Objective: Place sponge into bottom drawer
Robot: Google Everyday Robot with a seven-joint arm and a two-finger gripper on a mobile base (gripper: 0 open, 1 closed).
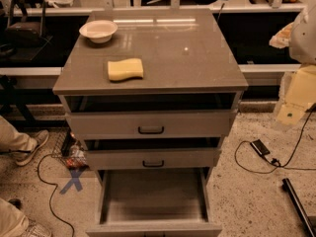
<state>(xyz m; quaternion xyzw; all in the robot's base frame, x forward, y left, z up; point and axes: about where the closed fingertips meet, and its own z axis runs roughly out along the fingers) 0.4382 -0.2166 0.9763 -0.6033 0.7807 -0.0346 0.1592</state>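
Note:
The pale yellow sponge [125,69] lies flat on the grey cabinet top [197,63], left of centre near the front edge. The bottom drawer [154,194] is pulled far out, and its flat grey floor is bare. My arm enters at the right edge of the view. Its pale yellow gripper [292,105] hangs beside the cabinet's right side, higher than the cabinet top and well away from the sponge. Nothing shows in the gripper.
A white round bowl [98,30] stands at the cabinet top's back left. The two upper drawers [150,125] with black bar handles are slightly open. Cables and a black adapter [260,147] lie on the floor at right. A person's shoes [29,144] are at left.

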